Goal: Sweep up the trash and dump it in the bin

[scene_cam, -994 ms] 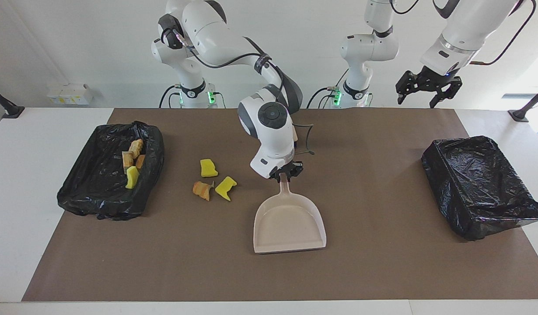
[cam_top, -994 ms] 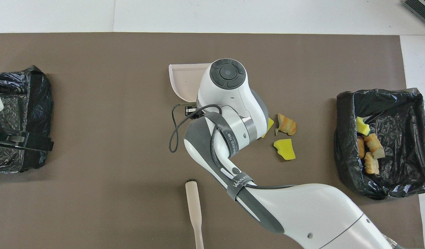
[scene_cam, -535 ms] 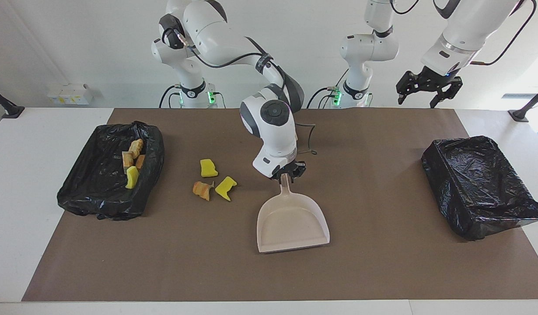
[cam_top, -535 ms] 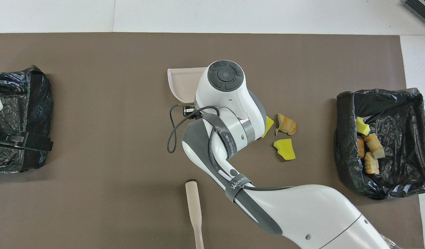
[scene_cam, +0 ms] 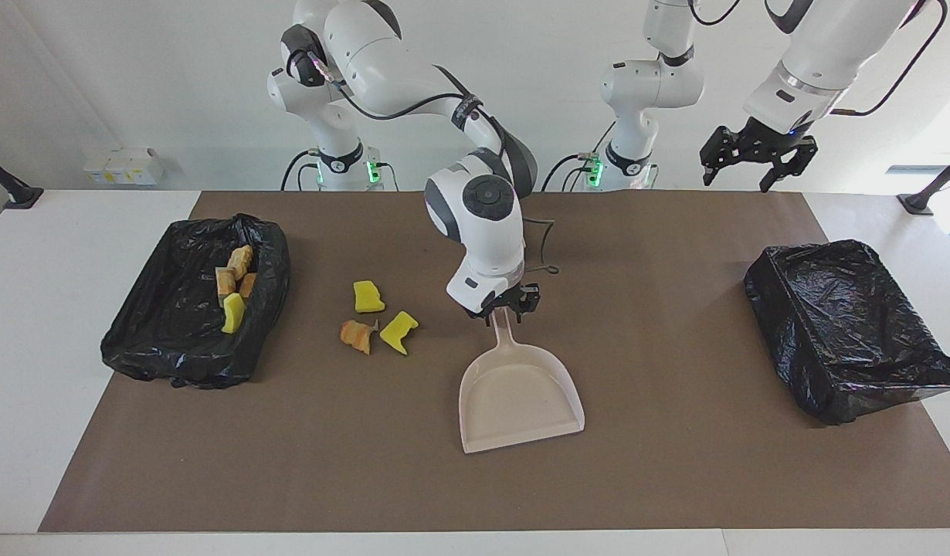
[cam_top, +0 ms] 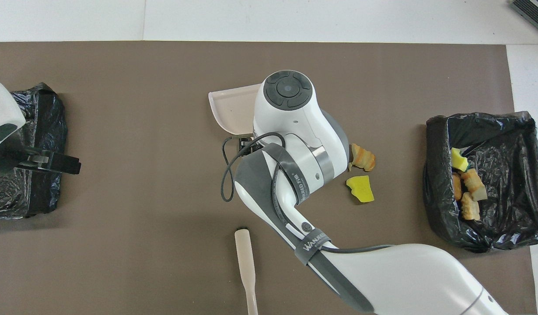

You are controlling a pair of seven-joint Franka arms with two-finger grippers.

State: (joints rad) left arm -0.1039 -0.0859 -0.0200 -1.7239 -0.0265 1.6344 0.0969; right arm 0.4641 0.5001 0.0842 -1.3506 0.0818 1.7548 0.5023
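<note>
Right gripper (scene_cam: 504, 303): low over the dustpan's handle end, fingers spread to either side of it.
Dustpan (scene_cam: 520, 398): flat on the brown mat (scene_cam: 676, 479), mid-table, mouth turned away from the robots.
Trash (scene_cam: 374, 323): three loose pieces on the mat beside the dustpan, toward the right arm's end; more lie in the bin (scene_cam: 147, 340) there.
Left gripper (scene_cam: 755, 158): moves, still high, fingers spread, at its own end near a second bin (scene_cam: 846, 332).
Brush (cam_top: 245, 267): on the mat, near the robots.
Writing: arm strap reads "WANJEED".
</note>
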